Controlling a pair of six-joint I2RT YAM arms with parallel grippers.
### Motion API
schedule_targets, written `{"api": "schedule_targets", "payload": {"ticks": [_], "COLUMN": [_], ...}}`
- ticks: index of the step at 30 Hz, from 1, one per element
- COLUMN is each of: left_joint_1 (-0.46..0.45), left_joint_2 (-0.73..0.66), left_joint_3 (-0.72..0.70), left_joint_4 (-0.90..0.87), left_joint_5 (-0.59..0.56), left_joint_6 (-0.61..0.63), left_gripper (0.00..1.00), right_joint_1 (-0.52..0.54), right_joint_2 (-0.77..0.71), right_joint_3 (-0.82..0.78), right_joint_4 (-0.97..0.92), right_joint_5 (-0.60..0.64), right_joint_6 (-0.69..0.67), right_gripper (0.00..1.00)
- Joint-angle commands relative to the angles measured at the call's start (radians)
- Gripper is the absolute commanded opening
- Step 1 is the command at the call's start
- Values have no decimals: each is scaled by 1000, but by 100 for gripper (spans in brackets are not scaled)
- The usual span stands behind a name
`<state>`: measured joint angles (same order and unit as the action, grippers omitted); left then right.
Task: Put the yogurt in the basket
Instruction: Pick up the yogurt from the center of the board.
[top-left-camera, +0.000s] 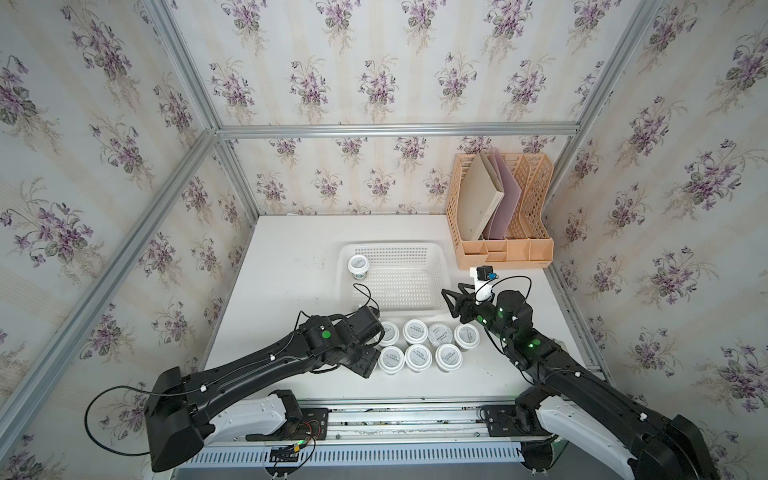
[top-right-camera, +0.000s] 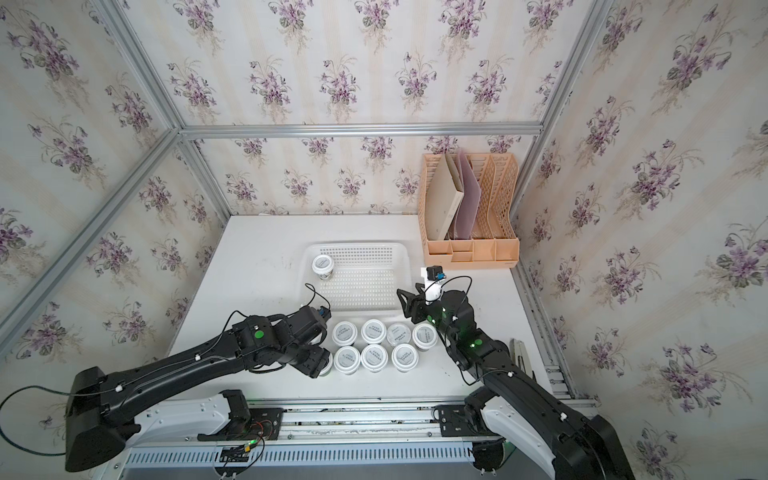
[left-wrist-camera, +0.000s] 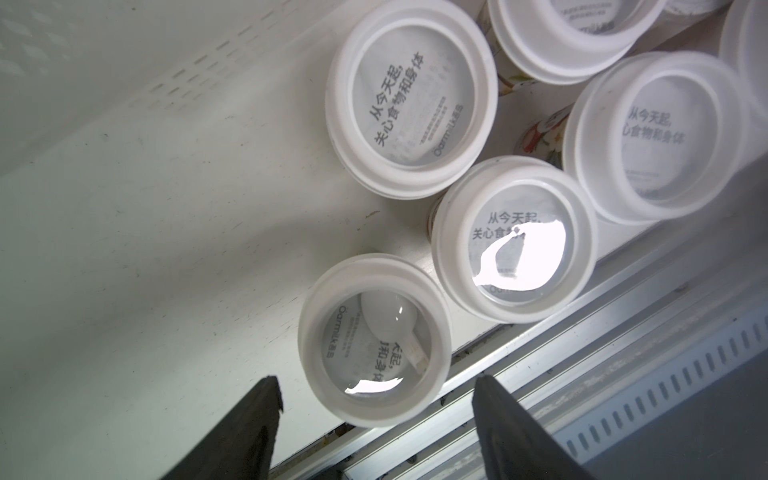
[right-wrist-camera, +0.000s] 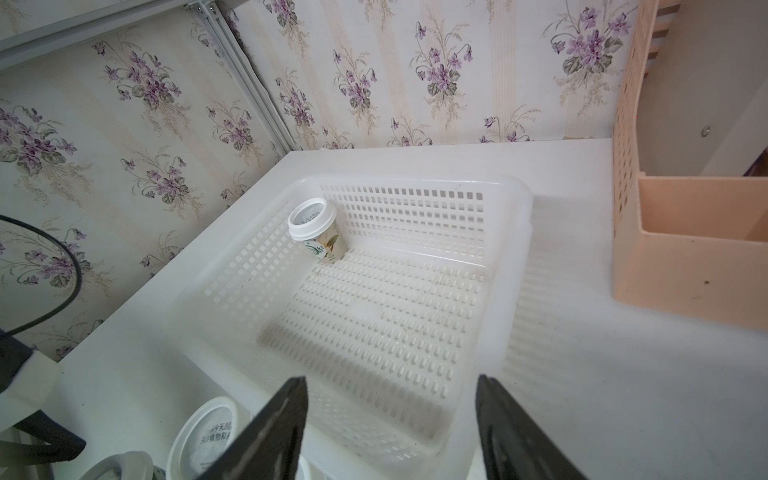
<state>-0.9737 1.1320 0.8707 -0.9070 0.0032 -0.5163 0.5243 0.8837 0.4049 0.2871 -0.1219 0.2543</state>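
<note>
Step in hand: grasp the end yogurt cup (left-wrist-camera: 374, 332) on the table. I centre the left gripper (left-wrist-camera: 376, 380) on it, drop below the lid rim and avoid the neighbour cup (left-wrist-camera: 513, 241). The jaws are wide, astride it, touching nothing. The right gripper (right-wrist-camera: 390, 380) is wide and empty by the basket (top-left-camera: 390, 252), with one stored cup (top-left-camera: 358, 266) inside.

I am watching the basket (top-left-camera: 399, 282) sitting in the middle of the table (top-left-camera: 291, 257), one yogurt cup (top-left-camera: 358, 264) standing in its far left corner. The other yogurt cups (top-left-camera: 417, 356) are standing in two rows just in front of the basket. The file rack (top-left-camera: 503, 249) is sitting behind the basket to the right, against the back wall (top-left-camera: 353, 178), folders (top-left-camera: 482, 199) leaning inside it.
</note>
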Motion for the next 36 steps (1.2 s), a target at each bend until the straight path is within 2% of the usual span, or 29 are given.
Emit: {"api": "schedule_targets", "payload": {"ticks": [1,16,36], "left_joint_1": [-5,-23,-22], "left_joint_2": [0,39,101], "left_joint_3": [11,35,-1], "left_joint_4": [-25,-43,-6], "left_joint_5": [-3,14,-26], "left_joint_6": [-6,-4,1], "left_gripper": [78,78,79], "right_joint_1": [2,2,2], "right_joint_2": [1,13,15], "right_joint_3": [9,15,17], "right_joint_4": [11,7,7], "right_joint_5": [4,1,1], "right_joint_6": [-9,-9,-9], "right_gripper": [69,69,69]}}
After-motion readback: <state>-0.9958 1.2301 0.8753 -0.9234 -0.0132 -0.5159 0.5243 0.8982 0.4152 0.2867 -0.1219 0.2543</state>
